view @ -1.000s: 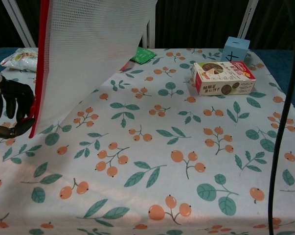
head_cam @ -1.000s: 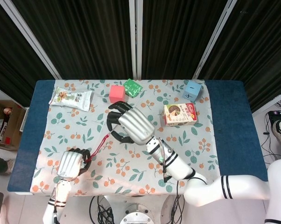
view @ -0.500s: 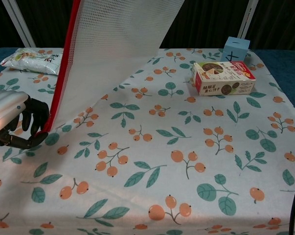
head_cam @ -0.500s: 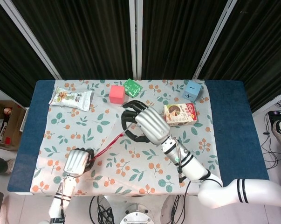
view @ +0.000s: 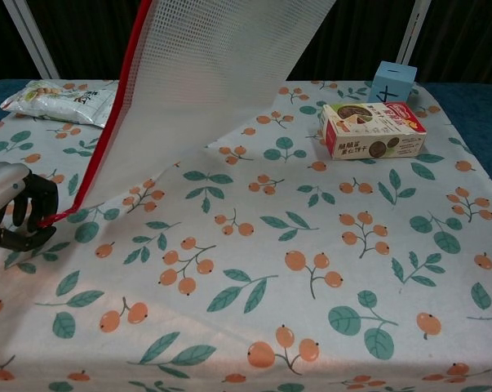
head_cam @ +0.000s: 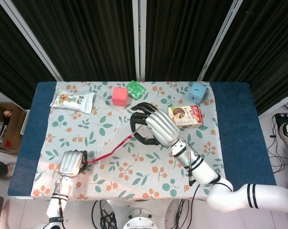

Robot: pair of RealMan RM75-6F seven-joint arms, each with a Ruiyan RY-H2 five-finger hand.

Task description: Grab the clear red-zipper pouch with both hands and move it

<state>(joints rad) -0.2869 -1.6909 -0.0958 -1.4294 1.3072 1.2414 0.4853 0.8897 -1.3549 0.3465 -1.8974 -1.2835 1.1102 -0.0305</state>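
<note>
Where pouch hangs — biscuit box beside

Table covered by a fruit-print cloth, snack bag far left, pink block, green packet, blue block, cookie box.

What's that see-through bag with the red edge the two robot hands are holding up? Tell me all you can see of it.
The pouch is a flat, flexible bag of clear plastic with a fine white mesh grid and a red zipper along one edge. It looks empty. It hangs stretched in the air at a slant above the flowered tablecloth. The left hand grips its low corner near the table; the right hand holds the high end. From overhead it shows mostly as a thin red line.
</note>
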